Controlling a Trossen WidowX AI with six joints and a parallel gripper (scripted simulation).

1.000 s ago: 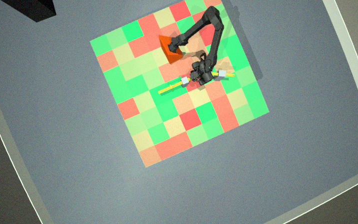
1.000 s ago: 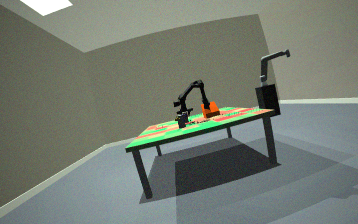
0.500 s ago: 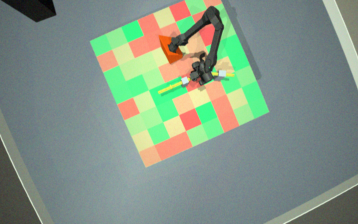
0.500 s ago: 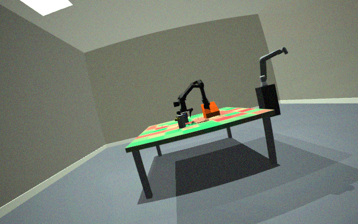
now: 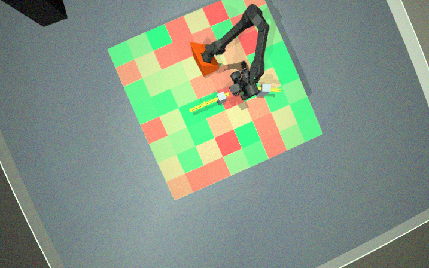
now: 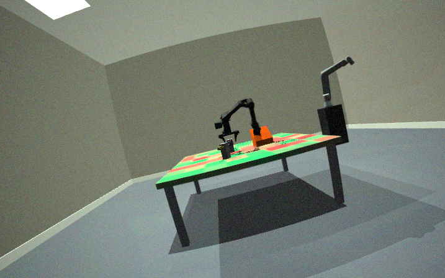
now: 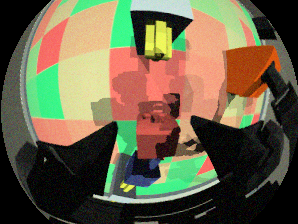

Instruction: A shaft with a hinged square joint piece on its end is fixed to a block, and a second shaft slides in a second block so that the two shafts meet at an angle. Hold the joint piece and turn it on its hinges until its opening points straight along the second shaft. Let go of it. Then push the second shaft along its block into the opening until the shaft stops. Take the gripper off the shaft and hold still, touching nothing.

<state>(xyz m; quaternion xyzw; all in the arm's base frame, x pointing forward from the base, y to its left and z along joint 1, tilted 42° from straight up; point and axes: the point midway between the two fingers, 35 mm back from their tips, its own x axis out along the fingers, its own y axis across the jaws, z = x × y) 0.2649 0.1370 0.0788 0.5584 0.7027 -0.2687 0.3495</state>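
Note:
My gripper is open and empty, its fingers apart above the red joint piece. The joint piece hangs by blue hinge parts on the first shaft, which goes into the fixed block. Its opening seems to face roughly toward the second shaft; the exact angle is unclear. The yellow second shaft runs through the other block, its near end a gap away from the joint piece. In the top view the arm hides the joint piece.
An orange wedge-shaped block stands at the arm's base, beside the two blocks. The arm arches over the checkered table top. A black pedestal with another grey arm stands beyond the table.

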